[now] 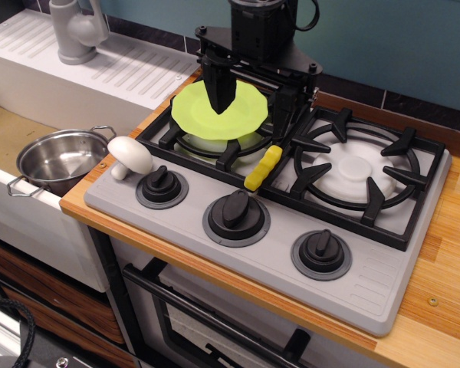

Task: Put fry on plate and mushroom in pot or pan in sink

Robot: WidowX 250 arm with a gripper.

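teal wall [414, 38], wooden counter [452, 253], grey stove top [291, 272], oven door [215, 322]

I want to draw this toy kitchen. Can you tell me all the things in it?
plate: 1, lime green, on left burner grate
fry: 1, yellow, between the burners at front
mushroom: 1, cream white, stove's front-left corner
pot: 1, shiny steel, in the sink
tap: 1, grey, behind sink
stove: 1, grey, black grates, on wooden counter
knobs: 3, dark grey, stove front
gripper: 1, black, open over plate, holding nothing
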